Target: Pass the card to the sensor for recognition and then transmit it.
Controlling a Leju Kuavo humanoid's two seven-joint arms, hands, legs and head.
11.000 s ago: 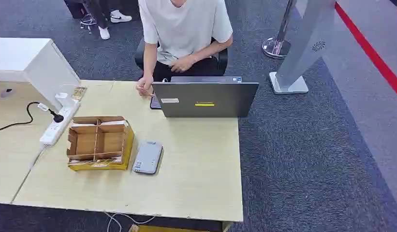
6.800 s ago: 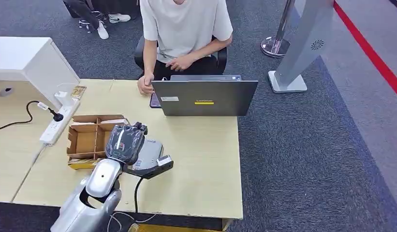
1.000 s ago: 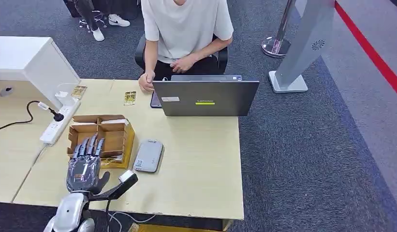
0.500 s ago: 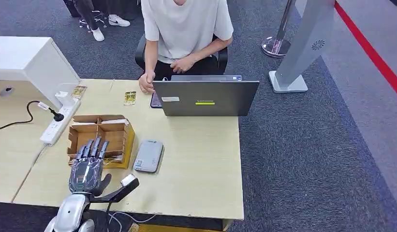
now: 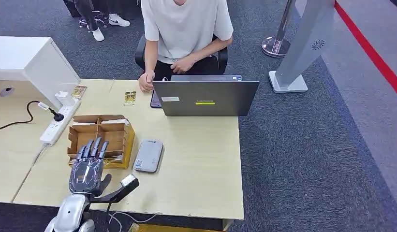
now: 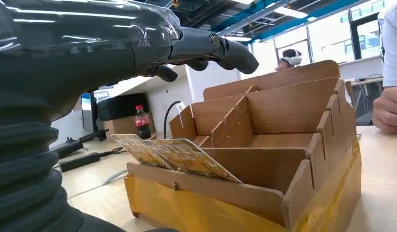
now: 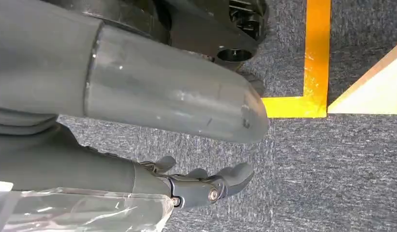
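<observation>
A yellow patterned card [image 5: 130, 98] lies flat on the table's far side, just in front of the seated person's hand [image 5: 146, 82]. The grey card sensor [image 5: 148, 156] rests on the table to the right of the wooden divider box [image 5: 100, 140]. More patterned cards [image 6: 172, 157] lean in the box's nearest slot. My left hand [image 5: 87, 166] hovers at the box's near edge, fingers spread and straight, holding nothing; the fingers [image 6: 220, 48] reach over the box. My right hand [image 7: 206, 186] hangs above the carpet with nothing in it, fingers loosely bent.
An open laptop [image 5: 205, 97] stands between the person and the sensor. A white power strip [image 5: 56, 125] with a black cable lies left of the box, beside a white cabinet [image 5: 27, 60]. Another small card [image 5: 79, 92] lies at the far left. The table's front edge [image 5: 138, 210] is close behind my wrist.
Over the last second my left hand hardly moved. Since 6.8 s ago it left the sensor, and a card now lies near the person.
</observation>
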